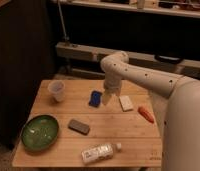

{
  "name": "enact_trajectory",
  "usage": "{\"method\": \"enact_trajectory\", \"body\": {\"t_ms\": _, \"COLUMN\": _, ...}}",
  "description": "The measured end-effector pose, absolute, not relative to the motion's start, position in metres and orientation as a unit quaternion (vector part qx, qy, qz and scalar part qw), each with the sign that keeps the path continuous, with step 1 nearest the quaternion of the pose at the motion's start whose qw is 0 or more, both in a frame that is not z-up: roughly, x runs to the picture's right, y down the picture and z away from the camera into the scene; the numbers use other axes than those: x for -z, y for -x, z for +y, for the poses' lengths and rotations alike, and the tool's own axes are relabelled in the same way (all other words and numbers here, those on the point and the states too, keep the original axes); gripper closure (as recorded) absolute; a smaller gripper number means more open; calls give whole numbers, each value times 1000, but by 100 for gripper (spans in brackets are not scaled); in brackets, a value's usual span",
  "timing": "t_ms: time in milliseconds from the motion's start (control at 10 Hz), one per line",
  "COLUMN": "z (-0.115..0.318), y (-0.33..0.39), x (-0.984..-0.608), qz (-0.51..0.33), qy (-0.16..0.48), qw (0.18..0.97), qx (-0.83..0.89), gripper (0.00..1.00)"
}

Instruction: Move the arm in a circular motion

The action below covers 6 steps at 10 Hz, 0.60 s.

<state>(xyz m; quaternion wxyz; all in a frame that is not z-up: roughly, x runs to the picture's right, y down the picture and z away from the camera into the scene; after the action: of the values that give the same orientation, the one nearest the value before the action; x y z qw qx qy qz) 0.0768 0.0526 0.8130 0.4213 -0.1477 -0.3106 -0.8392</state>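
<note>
The gripper point(108, 97) hangs over the table point(123, 127), just beside the blue thing point(95, 98). The arm point(143, 75) runs off the right edge. The table's front edge is in view at the bottom.
</note>
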Motion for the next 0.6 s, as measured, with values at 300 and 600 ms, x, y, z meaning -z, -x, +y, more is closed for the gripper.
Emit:
{"method": "enact_trajectory", "body": {"t_ms": 300, "z": 67, "y": -108, "x": -800, "qz": -315, "qy": 147, "qw": 419, "qx": 839, "gripper": 35}}
{"method": "enact_trajectory", "body": {"t_ms": 600, "z": 81, "y": -134, "x": -788, "qz": -317, "qy": 146, "qw": 413, "qx": 841, "gripper": 35}}
